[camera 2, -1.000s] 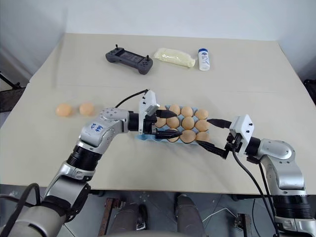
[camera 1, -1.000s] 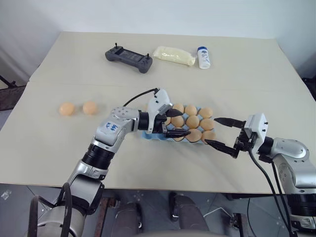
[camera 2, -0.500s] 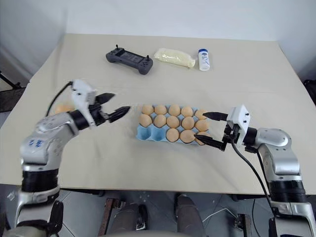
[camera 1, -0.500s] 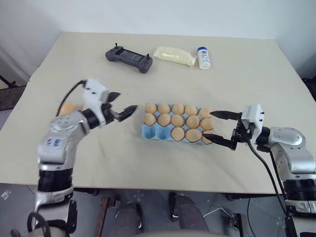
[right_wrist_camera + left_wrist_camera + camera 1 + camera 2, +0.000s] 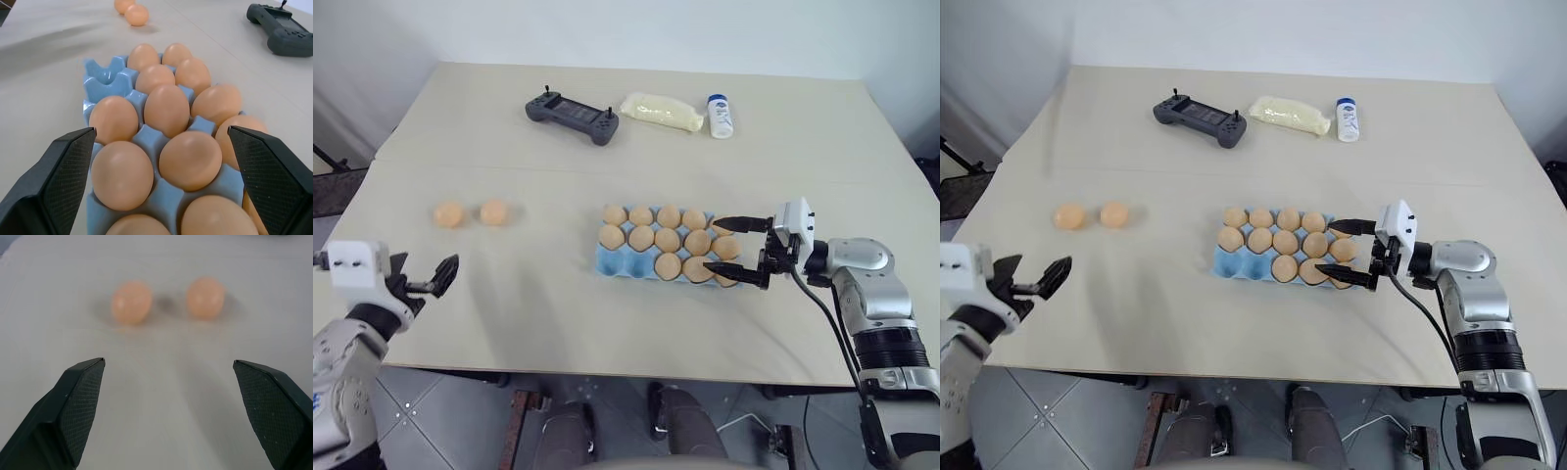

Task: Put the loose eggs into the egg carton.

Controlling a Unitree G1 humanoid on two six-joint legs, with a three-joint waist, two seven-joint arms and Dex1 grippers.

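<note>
Two loose eggs lie on a pale counter, well apart from a blue egg carton.

Seen from the carton, the eggs sit side by side off its empty end. The left gripper hangs beyond them near the counter's edge, fingers spread wide, touching nothing. The right gripper sits at the carton's filled end, fingers apart and level, flanking its egg-filled cups.

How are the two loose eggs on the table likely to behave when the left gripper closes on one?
The loose eggs are smooth and rounded and lie on the flat table, so a nudge would probably roll one. The matte shell looks thin, likely to crack under a hard squeeze. The left gripper stands open with textured pads, which may limit slipping.
</note>
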